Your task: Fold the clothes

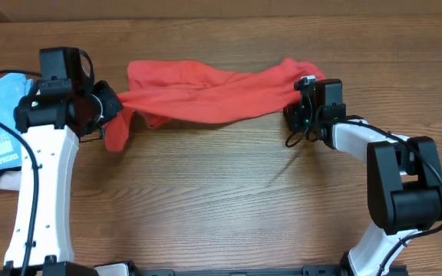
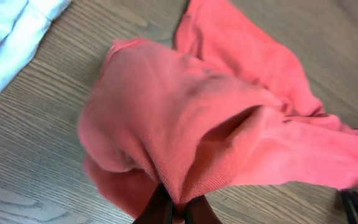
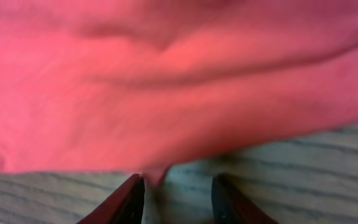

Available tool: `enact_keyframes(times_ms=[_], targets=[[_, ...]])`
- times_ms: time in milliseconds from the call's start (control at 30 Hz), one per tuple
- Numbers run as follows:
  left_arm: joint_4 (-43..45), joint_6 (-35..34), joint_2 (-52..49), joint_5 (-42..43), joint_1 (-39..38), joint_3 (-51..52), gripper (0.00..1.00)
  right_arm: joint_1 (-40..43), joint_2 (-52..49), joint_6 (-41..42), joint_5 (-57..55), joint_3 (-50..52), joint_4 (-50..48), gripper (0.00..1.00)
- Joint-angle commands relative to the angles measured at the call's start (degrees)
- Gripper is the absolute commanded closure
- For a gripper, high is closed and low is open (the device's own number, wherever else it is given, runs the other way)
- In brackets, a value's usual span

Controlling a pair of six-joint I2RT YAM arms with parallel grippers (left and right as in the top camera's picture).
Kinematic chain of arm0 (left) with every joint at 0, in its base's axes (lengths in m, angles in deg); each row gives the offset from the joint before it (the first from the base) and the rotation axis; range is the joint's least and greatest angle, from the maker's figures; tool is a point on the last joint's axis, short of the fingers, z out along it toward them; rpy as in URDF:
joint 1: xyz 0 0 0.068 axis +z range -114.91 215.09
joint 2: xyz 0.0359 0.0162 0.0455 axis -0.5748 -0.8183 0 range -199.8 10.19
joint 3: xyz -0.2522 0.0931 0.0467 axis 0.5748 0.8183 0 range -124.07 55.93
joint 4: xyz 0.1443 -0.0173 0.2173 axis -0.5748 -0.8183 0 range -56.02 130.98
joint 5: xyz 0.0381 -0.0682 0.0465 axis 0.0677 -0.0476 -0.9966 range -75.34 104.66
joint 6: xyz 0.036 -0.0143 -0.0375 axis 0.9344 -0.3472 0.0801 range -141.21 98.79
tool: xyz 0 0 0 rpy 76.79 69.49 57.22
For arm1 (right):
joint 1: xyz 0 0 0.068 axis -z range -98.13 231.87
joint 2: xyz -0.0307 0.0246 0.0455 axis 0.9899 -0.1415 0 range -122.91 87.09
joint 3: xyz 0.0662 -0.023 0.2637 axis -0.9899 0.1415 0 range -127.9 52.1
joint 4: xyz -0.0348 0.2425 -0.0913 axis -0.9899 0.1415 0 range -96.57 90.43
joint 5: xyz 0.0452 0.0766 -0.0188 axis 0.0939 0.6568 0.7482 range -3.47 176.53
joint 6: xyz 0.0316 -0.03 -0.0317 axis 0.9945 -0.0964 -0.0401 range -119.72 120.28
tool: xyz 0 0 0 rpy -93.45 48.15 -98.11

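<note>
— What's on my feed besides the job?
— I see a blue and white cloth pile at the left, and the wooden table (image 1: 221, 207), brown, grain running side to side, with a paler band (image 1: 221, 6) at its far edge.

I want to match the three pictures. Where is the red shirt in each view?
Overhead: the shirt stretches across the upper middle, from left gripper to right gripper.
Left wrist: the shirt fills the centre, pinched at the bottom edge.
Right wrist: the shirt fills the upper part, above open fingers.
Shared landmark: the wooden table under it.
</note>
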Motion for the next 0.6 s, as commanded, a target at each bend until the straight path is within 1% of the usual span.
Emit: enact_keyframes(times_ms=[0, 133, 267, 467, 533, 567], targets=[[-0.17, -1.07, 1.29, 0.63, 0.20, -1.07, 0.95, -0.28, -1.84, -0.02, 0.22, 0.37, -1.64, 0.61], [-0.09, -1.07, 1.29, 0.72, 0.20, -1.07, 0.95, -0.63, -1.90, -0.07, 4.92, 0.37, 0.37, 0.62], [-0.09, -1.07, 1.29, 0.61, 0.20, -1.07, 0.95, -2.10, -2.80, -4.96, 4.92, 0.37, 4.48, 0.62], [-0.20, -1.05, 1.29, 0.61, 0.20, -1.07, 0.95, -2.64, -5.88, -5.20, 4.90, 0.37, 2.25, 0.62], [-0.15, -1.05, 1.29, 0.59, 0.20, -1.07, 0.95, -2.64, -6.51, -5.18, 4.90, 0.37, 2.29, 0.67], [-0.17, -1.05, 1.29, 0.59, 0.20, -1.07, 0.95, -2.64, -6.73, -5.18, 4.90, 0.37, 2.25, 0.76]])
